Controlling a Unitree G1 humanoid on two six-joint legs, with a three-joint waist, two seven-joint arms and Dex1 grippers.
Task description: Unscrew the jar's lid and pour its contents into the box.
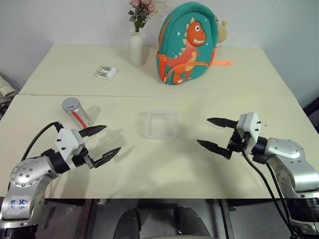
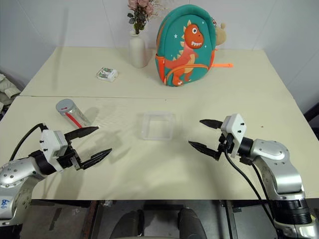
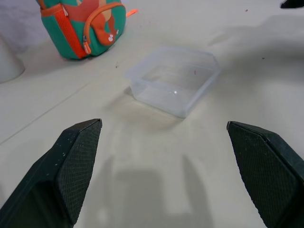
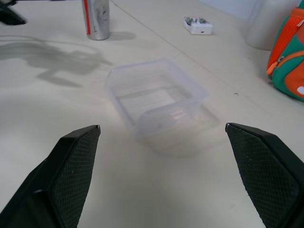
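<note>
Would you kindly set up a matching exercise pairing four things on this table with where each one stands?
Things:
1. jar
2. box
3. backpack
4. small packet

Places:
A. far side, beside the white vase
B. middle of the table, between the two grippers
C. just beyond the left gripper
D. far left, apart from the vase

Pairs: 1-C, 2-B, 3-A, 4-D

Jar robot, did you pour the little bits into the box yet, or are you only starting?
Only starting. Nothing looks done: the jar stands on the table with its lid on, and the clear box looks empty. Nothing is in hand: the left hand and right hand are both open, above the table. Left to do: grasp the jar, unscrew the lid, pour.
</note>
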